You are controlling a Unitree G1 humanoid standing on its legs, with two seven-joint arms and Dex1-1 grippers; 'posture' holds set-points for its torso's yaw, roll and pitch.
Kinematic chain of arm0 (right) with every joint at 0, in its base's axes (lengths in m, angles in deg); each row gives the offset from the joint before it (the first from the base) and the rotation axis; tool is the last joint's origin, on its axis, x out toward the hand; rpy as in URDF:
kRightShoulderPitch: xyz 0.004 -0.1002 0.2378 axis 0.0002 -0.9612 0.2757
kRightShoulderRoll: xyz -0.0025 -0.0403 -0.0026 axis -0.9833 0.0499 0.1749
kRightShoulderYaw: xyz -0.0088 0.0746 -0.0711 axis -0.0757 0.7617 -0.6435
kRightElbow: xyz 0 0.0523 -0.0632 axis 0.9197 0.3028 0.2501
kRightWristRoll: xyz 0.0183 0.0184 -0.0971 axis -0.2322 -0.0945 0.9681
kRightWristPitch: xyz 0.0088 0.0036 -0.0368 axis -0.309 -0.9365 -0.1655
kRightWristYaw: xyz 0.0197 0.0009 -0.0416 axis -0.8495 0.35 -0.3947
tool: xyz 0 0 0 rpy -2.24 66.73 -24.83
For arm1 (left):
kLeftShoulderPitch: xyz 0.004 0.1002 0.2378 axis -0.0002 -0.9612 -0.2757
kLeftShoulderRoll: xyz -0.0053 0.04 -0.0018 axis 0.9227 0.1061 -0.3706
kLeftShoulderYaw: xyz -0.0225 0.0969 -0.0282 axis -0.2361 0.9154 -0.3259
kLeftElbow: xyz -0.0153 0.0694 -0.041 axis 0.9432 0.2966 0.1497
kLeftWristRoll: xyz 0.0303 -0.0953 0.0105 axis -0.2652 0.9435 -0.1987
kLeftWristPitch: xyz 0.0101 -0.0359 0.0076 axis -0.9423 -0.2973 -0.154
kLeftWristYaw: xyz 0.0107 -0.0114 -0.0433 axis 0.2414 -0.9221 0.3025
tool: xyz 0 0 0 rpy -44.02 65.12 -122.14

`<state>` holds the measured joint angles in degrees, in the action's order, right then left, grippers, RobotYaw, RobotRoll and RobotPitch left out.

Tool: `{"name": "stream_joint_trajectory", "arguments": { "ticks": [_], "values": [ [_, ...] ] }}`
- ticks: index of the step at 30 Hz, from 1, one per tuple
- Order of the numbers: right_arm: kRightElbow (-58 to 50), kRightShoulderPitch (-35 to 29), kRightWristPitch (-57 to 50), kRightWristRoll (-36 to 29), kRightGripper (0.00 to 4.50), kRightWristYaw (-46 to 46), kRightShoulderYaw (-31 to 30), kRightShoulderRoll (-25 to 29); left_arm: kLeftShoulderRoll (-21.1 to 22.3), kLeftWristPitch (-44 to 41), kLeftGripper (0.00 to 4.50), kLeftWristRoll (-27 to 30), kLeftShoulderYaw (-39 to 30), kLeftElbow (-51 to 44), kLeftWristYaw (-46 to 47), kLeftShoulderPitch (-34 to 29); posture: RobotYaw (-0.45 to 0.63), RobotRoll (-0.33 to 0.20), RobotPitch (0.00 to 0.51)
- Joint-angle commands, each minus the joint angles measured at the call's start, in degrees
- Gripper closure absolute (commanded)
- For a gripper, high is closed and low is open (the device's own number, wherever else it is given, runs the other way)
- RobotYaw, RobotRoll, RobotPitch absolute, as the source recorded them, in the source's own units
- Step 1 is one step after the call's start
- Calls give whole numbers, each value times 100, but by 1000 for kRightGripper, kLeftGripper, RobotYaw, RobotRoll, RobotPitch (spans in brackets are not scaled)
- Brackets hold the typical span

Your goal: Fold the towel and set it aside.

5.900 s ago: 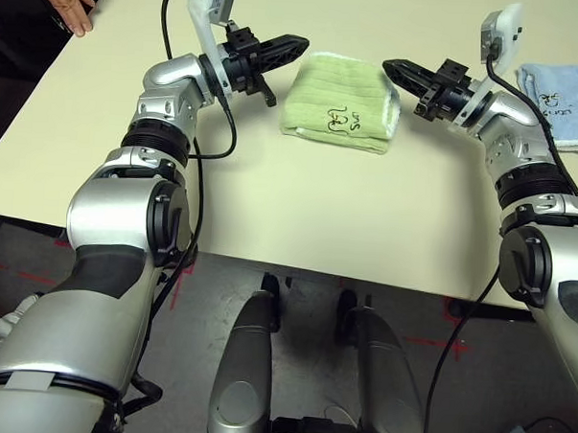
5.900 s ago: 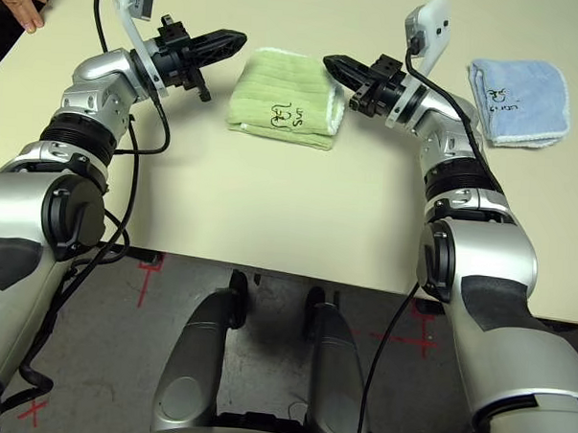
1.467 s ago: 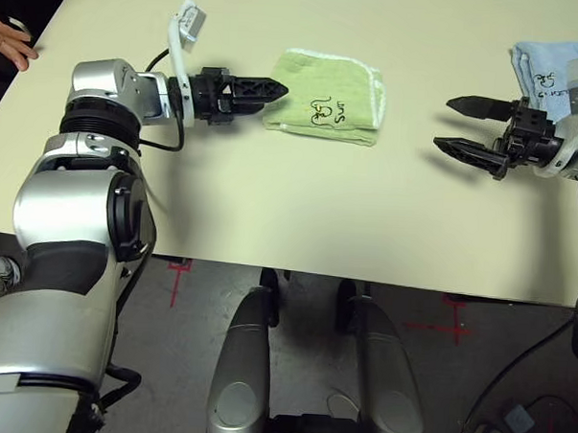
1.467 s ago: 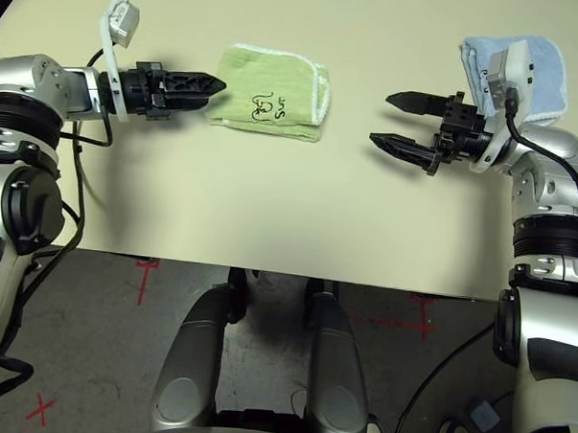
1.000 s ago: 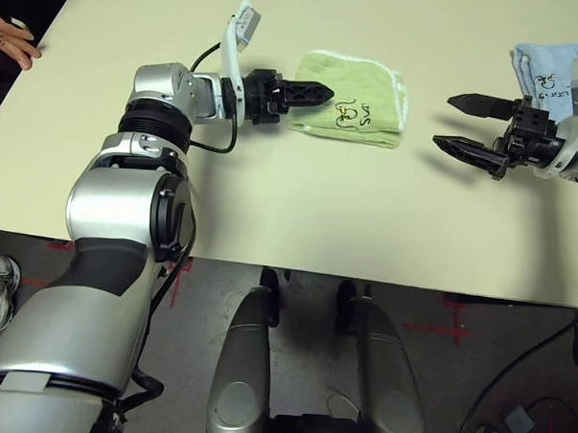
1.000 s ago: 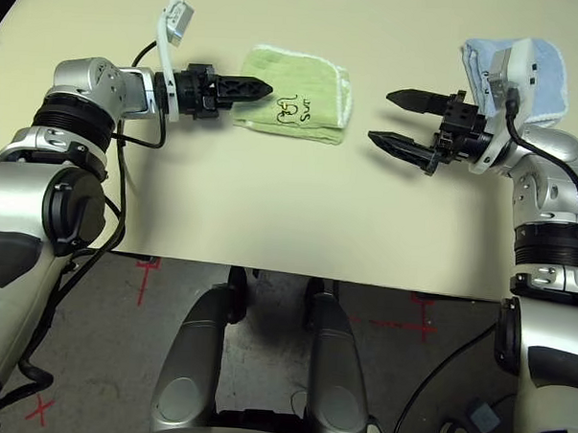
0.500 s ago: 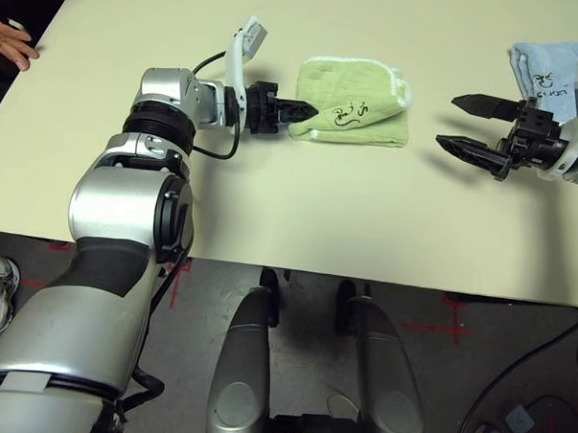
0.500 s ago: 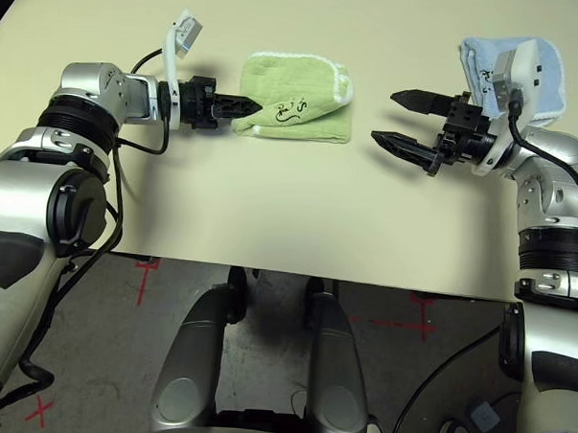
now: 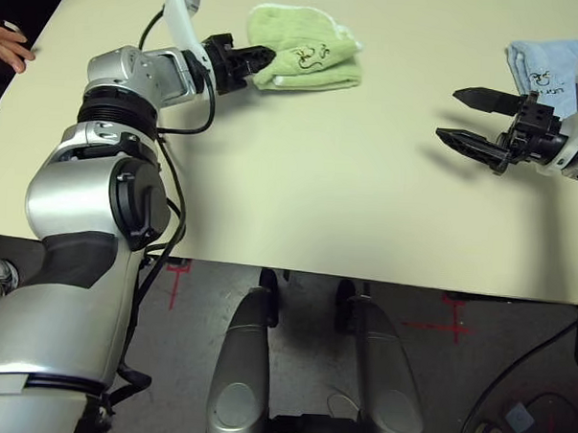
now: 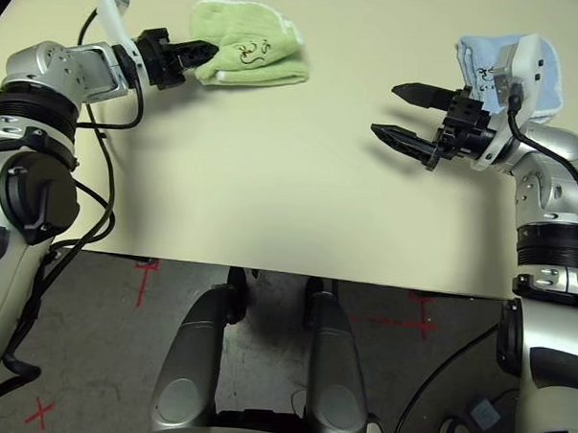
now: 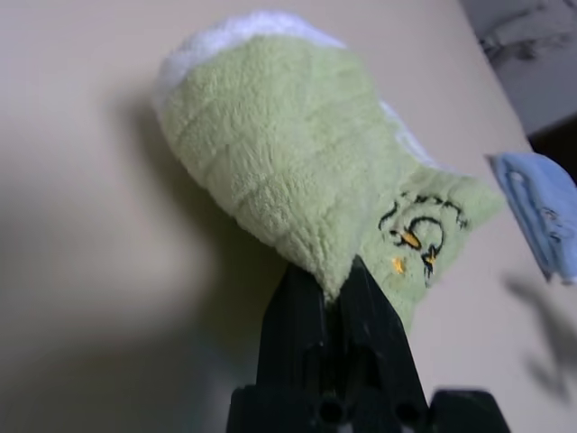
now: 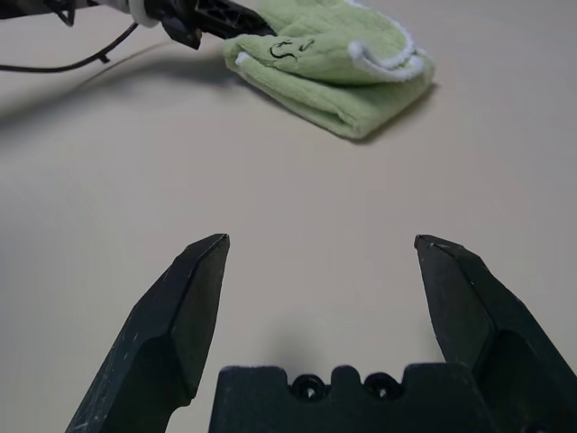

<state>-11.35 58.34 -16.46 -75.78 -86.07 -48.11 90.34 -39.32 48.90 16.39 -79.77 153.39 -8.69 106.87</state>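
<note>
The left gripper (image 9: 262, 58) is clamped on the near-left corner of the folded light lime-green terry towel with white scalloped edging (image 9: 305, 62), its black fingers (image 11: 365, 316) pinching the plush edge just beside the small dark embroidered motif (image 11: 419, 236). The towel lies at the far left of the pale beige worktop (image 9: 309, 198), bunched and folded over itself. Well apart on the right, the right gripper (image 9: 471, 117) hangs above the worktop with its fingers (image 12: 185, 307) spread wide, grasping nothing, pointing left across bare worktop toward the towel. Just behind it at the far right lies a folded light blue cloth (image 9: 545, 69). A person's hand (image 9: 7, 46) rests at the worktop's far-left edge
</note>
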Motion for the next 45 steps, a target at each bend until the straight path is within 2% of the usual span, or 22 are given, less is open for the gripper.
{"name": "stream_joint_trajectory", "arguments": {
  "ticks": [1,6,13,21,36,39,41,43,45],
  "values": [
    [120,12,103,16,0,-13,45,20,307,472,4414,228,-441,110,882,-357,41,0,377],
    [261,121,179,48,0,-24,10,-28,352,1073,4414,738,-1142,-8,1686,-695,49,0,377],
    [565,323,280,74,0,41,57,-111,294,1734,4414,1031,-1473,-94,2318,-845,57,0,372],
    [594,337,330,83,0,28,25,-157,273,2381,4414,1074,-1500,-66,2921,-892,61,0,369],
    [713,382,517,220,0,-101,-49,-198,43,2384,4414,1224,-1472,-328,3257,-1080,71,0,367],
    [760,405,545,241,0,-108,-54,-224,9,2109,3654,1283,-1446,-426,3357,-1038,75,0,366],
    [836,457,579,262,0,-110,-62,-247,6,1776,2909,1309,-1398,-660,3459,-1069,80,0,365],
    [913,507,625,287,0,-110,-74,-275,36,1024,2193,1384,-1330,-1075,3651,-1148,82,0,365],
    [963,537,656,287,0,-111,-75,-308,98,-113,1477,1476,-1105,-1827,3601,-1354,82,0,365]
  ]
}}
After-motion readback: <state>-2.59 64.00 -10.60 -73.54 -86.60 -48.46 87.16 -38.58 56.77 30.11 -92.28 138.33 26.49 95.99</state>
